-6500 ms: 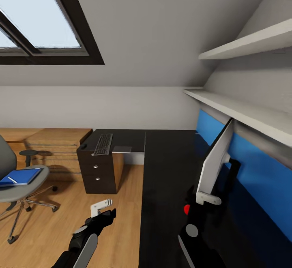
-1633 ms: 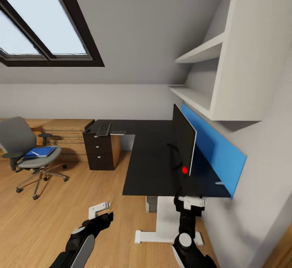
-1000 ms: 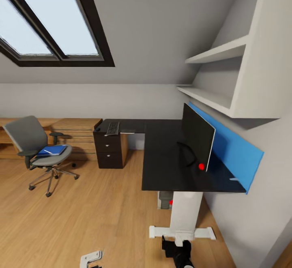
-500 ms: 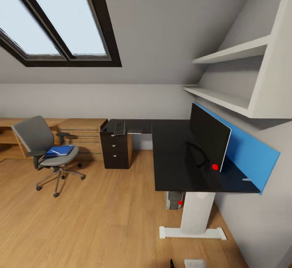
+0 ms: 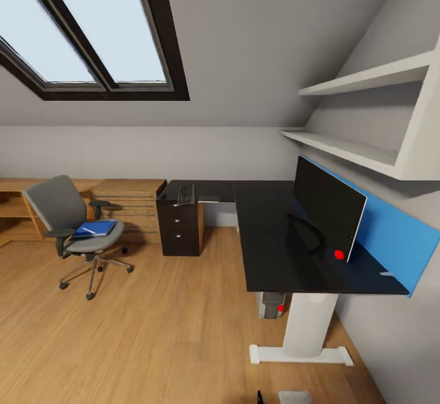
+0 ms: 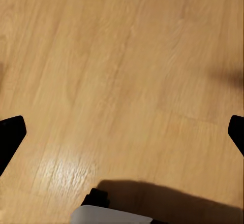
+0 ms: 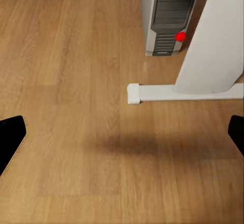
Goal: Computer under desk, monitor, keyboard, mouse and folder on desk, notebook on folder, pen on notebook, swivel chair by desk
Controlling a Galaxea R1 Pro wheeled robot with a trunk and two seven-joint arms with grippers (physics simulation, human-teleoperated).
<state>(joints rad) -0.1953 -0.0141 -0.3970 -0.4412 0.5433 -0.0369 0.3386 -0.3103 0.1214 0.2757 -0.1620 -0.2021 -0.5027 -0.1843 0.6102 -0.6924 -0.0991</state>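
Note:
The black L-shaped desk [image 5: 269, 251] runs along the right wall. The monitor [image 5: 327, 207] stands upright on it against the blue back panel. At the desk's far end lies the keyboard [image 5: 184, 194], with a flat grey rectangle [image 5: 211, 198] beside it. The computer [image 5: 270, 305] [image 7: 168, 16] sits on the floor under the desk, by the white leg [image 7: 213, 41]. The swivel chair [image 5: 73, 224] stands at the left, apart from the desk. It carries the blue folder [image 5: 95, 228] with the thin white pen on top. My left gripper [image 6: 122, 132] and right gripper [image 7: 122, 132] hang open over bare floor.
A light wooden drawer chest [image 5: 125, 202] stands against the far wall behind the chair. White shelves [image 5: 360, 147] hang above the desk, and a skylight [image 5: 85, 31] is set in the sloped ceiling. Wooden floor [image 5: 153, 330] spreads between the chair and the desk.
The view has pulled back from the desk, so the camera has moved. My right gripper, at the monitor 6.5 s ago, is off it. Both arms have dropped low.

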